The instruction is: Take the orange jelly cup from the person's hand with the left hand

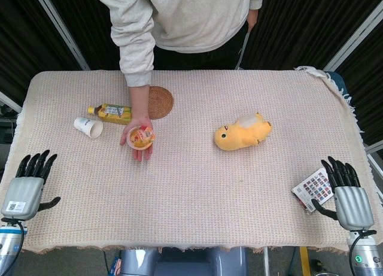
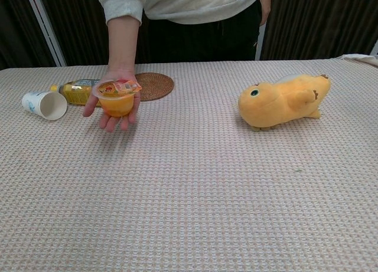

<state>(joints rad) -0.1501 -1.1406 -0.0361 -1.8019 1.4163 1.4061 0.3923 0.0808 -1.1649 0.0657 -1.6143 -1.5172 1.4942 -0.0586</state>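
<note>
The orange jelly cup [image 1: 140, 137] rests on the person's hand [image 1: 141, 145]; its lid print is unreadable. Left hand [image 1: 28, 185] and right hand [image 1: 346, 192] lie open, fingers spread, empty, at the near corners.

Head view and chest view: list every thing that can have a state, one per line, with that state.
Orange jelly cup: upright, sealed, resting on the person's open palm.
White paper cup: tipped on its side.
Yellow-labelled drink bottle: lying flat, capped.
Yellow plush toy: lying on the cloth.
Round woven coaster: flat, bare.
Left robot hand: open, at the table's near edge.
Right robot hand: open, beside a patterned card.
</note>
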